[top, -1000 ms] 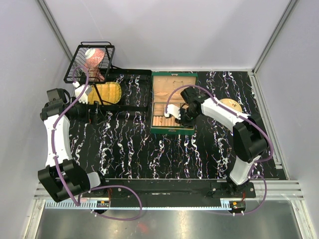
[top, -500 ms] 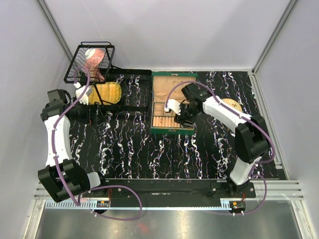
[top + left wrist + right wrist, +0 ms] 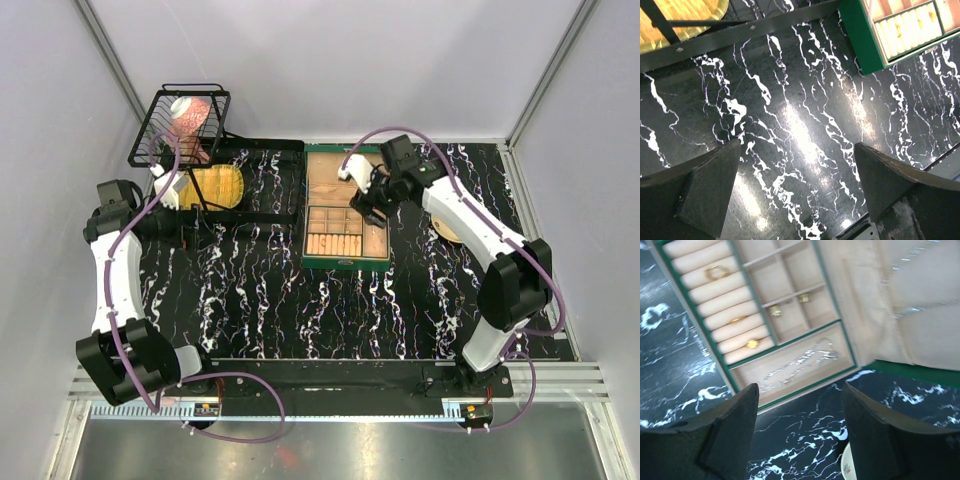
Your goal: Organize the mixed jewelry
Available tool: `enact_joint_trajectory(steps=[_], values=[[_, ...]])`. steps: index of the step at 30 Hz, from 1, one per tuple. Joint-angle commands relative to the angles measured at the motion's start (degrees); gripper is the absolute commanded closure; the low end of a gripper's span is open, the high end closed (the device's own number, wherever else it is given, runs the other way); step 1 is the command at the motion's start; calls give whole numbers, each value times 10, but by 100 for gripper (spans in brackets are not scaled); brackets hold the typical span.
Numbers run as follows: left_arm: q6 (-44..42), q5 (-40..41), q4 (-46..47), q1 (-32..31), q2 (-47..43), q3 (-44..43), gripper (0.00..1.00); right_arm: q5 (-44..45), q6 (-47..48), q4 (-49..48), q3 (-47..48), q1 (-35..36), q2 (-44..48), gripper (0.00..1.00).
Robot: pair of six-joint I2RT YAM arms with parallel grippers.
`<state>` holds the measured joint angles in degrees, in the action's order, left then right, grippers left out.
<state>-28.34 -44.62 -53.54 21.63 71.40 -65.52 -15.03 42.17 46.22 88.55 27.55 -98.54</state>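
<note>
I saw gold rings (image 3: pixel 717 272), studs (image 3: pixel 775 311), chain (image 3: pixel 800 362) in green box (image 3: pixel 920 376) slots; judged most done. Above box, right gripper (image 3: pixel 799 390) hung, jaws apart, empty. Left of box, left gripper (image 3: pixel 796 150) apart, empty. Right of box, plate (image 3: pixel 443 228) mostly hidden; leftovers unknown.

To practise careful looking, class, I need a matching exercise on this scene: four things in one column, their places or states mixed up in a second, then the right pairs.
Things:
1. silver chain
2. gold rings
3. wire basket
4. left gripper

Places or states:
A. open above the black marbled tabletop
B. on the padded rolls of the green box
C. at the far left corner of the tabletop
D. in the long compartment of the green box

Pairs: 1-D, 2-B, 3-C, 4-A
</note>
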Motion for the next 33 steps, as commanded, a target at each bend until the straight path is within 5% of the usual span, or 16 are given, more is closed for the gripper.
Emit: enact_joint_trajectory(steps=[1,7,9,11,33], values=[[38,-48,59,-18,10,-11,1,34,-73,-41,51,-34,-20,26],[50,-54,69,-40,26,-26,1,54,-101,-55,74,-72,-26,20],[47,-51,68,-40,30,-28,1,56,-106,-59,80,-88,-37,4],[46,-52,69,-42,34,-29,1,55,-115,-61,95,-101,-46,0],[17,-6,56,-43,9,-3,1,-217,-114,-124,173,-170,-152,0]])
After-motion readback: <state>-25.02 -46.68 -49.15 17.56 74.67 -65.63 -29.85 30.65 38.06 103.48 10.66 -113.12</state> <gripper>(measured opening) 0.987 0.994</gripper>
